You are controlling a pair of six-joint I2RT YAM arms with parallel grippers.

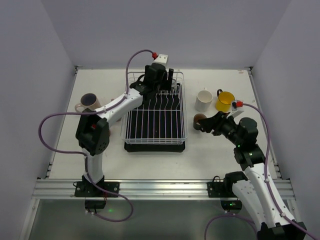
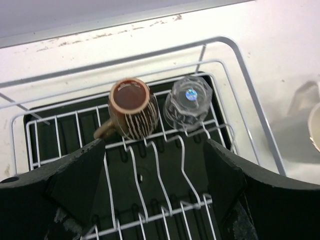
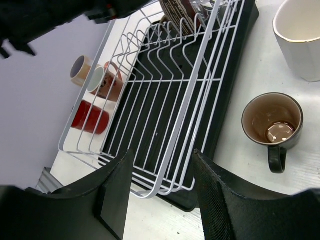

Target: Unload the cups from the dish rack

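Note:
The white-wire dish rack point(image 1: 182, 116) on its black tray stands mid-table. My left gripper point(image 1: 159, 80) hangs open over its far end. In the left wrist view it point(image 2: 155, 180) is above the prongs, short of a brown striped mug point(image 2: 131, 107) and a clear glass point(image 2: 189, 102) that stand at the rack's point(image 2: 240, 56) far end. My right gripper point(image 1: 204, 126) is open and empty beside the rack's right side. In the right wrist view it point(image 3: 162, 195) points across toward the rack's point(image 3: 195, 95) near corner. A dark brown cup point(image 3: 272, 122) stands upright on the table, apart from it.
A white cup point(image 1: 203, 100) and a yellow cup point(image 1: 225, 101) stand right of the rack behind the dark brown cup point(image 1: 199, 120). A peach cup point(image 1: 89, 101) stands at the left. Through the wires, a red cup point(image 3: 90, 116) and two more cups point(image 3: 95, 75) show left of the rack.

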